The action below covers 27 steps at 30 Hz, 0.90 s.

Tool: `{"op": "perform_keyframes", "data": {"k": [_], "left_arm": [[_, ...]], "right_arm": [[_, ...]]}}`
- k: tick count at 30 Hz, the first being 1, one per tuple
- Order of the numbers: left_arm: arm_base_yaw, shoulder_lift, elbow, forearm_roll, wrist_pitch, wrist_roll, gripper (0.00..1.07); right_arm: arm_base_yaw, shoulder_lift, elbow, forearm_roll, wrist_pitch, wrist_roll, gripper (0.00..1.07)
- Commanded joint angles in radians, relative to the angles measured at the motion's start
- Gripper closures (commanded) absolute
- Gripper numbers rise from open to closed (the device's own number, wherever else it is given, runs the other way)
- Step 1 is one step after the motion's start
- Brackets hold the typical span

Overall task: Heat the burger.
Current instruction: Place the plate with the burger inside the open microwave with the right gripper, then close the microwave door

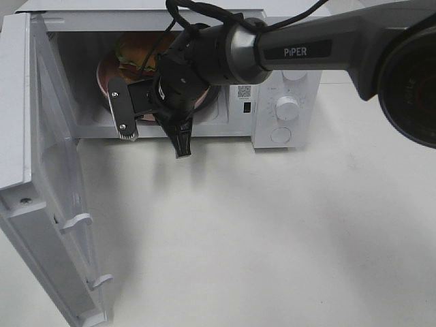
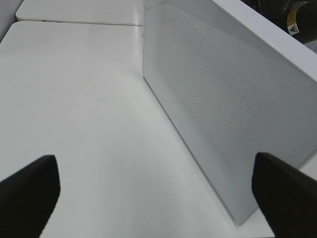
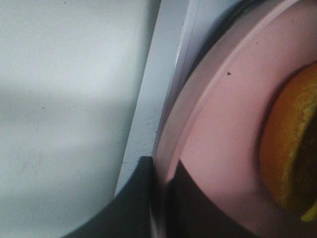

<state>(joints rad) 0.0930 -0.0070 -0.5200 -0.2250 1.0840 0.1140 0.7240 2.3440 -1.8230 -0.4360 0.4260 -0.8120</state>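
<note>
Two sets of fingers, two very different jobs right now. My right fingers [image 3: 141, 203] are pinched shut on the rim of the round pink plate [image 3: 223, 124], one on either side of the edge. The burger [image 1: 131, 51], with its glossy golden-brown bun and a frill of green lettuce, sits on that plate inside the boxy white microwave [image 1: 286, 109], towards the back left of the cavity in the high view. From my right wrist I only catch the orange-brown edge of the bun. My black right arm [image 1: 306, 48] reaches across the top to the oven's mouth. I can't tell whether the plate is resting on the oven floor or lifted off it.

The white microwave door [image 1: 54, 157] is swung wide open on the left side. My left fingers [image 2: 29, 191] are spread wide with nothing between them, hanging over the plain white table [image 2: 74, 99] just beside the door's perforated panel.
</note>
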Motion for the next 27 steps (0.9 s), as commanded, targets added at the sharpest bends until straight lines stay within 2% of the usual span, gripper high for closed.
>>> {"op": "perform_keyframes", "data": {"k": [1,11,12,14,16,17,18,19,20,27], "left_arm": [[-0.003,-0.016,0.002,-0.005,-0.012,-0.003,0.09],[-0.003,-0.016,0.002,-0.005,-0.012,-0.003,0.09],[-0.003,-0.016,0.002,-0.005,-0.012,-0.003,0.09],[-0.003,-0.016,0.002,-0.005,-0.012,-0.003,0.09],[-0.003,-0.016,0.002,-0.005,-0.012,-0.003,0.09],[-0.003,-0.016,0.002,-0.005,-0.012,-0.003,0.09],[-0.003,-0.016,0.002,-0.005,-0.012,-0.003,0.09],[-0.003,-0.016,0.002,-0.005,-0.012,-0.003,0.09],[-0.003,-0.016,0.002,-0.005,-0.012,-0.003,0.09],[-0.003,-0.016,0.002,-0.005,-0.012,-0.003,0.09]], "right_arm": [[-0.007,-0.013,-0.020,-0.029,-0.063,-0.009,1.06],[-0.007,-0.013,-0.020,-0.026,-0.089,-0.035,0.96],[-0.007,-0.013,-0.020,-0.025,-0.087,-0.025,0.91],[-0.007,-0.013,-0.020,-0.025,-0.085,-0.020,0.89],[-0.007,-0.013,-0.020,-0.025,-0.067,-0.005,0.79],[-0.007,-0.013,-0.020,-0.025,-0.067,-0.005,0.79],[-0.007,-0.013,-0.020,-0.025,-0.058,-0.005,0.71],[-0.007,-0.013,-0.020,-0.025,-0.058,-0.005,0.71],[-0.007,-0.013,-0.020,-0.025,-0.045,-0.005,0.66],[-0.007,-0.025,0.010,0.008,-0.043,-0.006,0.52]]}}
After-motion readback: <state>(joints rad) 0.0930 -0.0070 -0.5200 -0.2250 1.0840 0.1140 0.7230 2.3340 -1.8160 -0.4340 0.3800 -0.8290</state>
